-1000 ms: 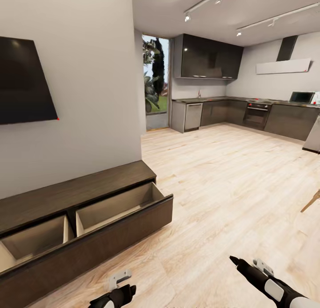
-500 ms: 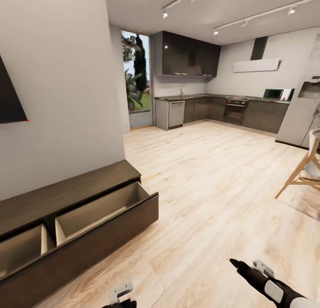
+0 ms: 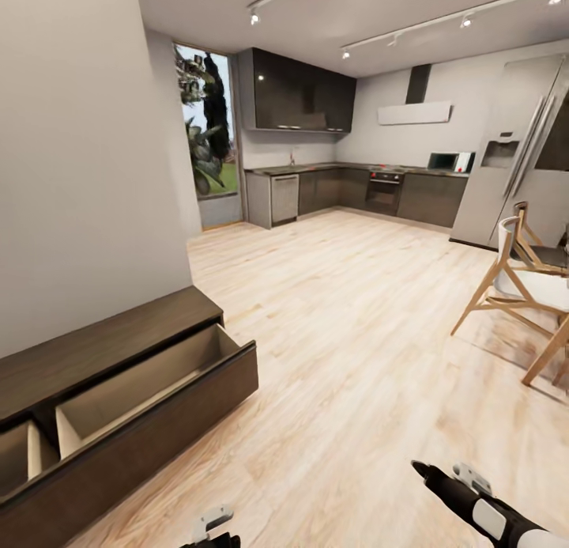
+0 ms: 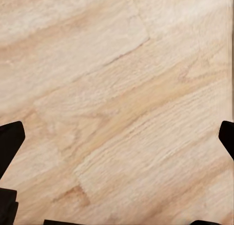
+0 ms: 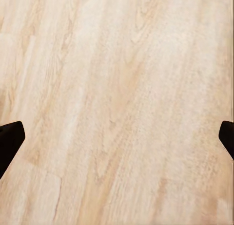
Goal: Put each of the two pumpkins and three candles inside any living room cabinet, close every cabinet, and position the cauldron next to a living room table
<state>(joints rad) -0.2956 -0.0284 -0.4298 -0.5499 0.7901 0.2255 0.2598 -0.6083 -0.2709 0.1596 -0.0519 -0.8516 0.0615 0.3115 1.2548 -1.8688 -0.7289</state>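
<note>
Left hand point(image 4: 117, 137) spread above floor point(image 4: 122, 88); head view shows cabinet point(image 3: 118, 390) open.

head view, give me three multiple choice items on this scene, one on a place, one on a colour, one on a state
1. Where does the cabinet stand?
A. against the wall at the robot's left
B. beside the fridge
C. under the window

2. What colour are the insides of the cabinet's drawers?
A. black
B. pale wood
C. red

3. What state is the right drawer in?
A. shut
B. pulled open and bare inside as far as it shows
C. pulled open and full of candles

Answers:
1 A, the long dark-brown unit runs along the grey wall at the left of the head view.
2 B, the inner walls show light wood against the dark front.
3 B, its front stands out from the body and the bare inside shows.
</note>
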